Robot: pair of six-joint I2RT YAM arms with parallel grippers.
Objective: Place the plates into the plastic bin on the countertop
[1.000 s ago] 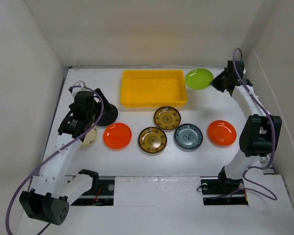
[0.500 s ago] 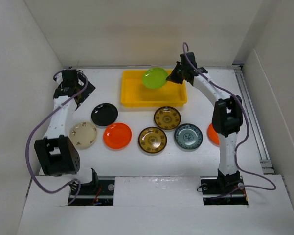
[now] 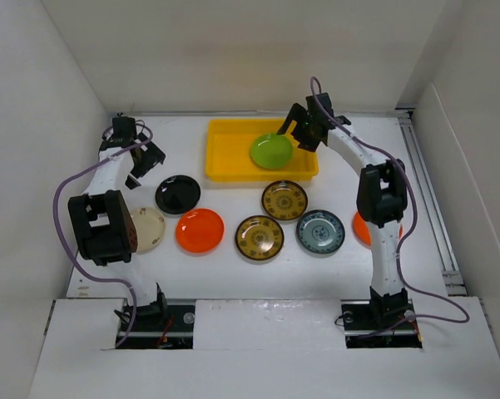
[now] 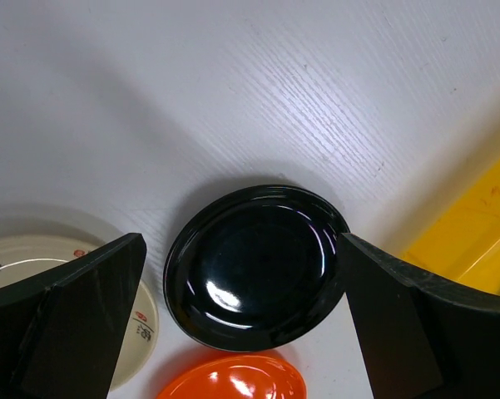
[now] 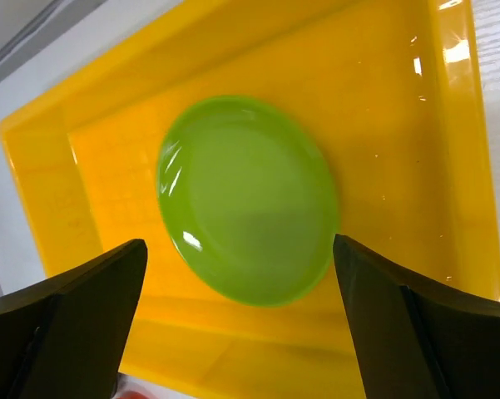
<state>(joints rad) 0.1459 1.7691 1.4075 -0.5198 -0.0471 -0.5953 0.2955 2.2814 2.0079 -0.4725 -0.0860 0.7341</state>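
Dropped from the right end effector (image 5: 237, 242), now released, the lime green round plate (image 5: 247, 199) lies in the yellow plastic bin (image 3: 225, 150) at the white table's (image 3: 225, 274) far edge, while the left end effector (image 4: 240, 237), likewise released, faces the black round plate (image 4: 254, 266), centred between its fingers.

I'm running this in a lab test cell: bare white walls (image 3: 42, 108) box in a white tabletop (image 3: 233, 270), with cabled arms (image 3: 384, 199) bolted at its near edge.

Green plate (image 3: 272, 150) flat in yellow bin (image 3: 225, 156)
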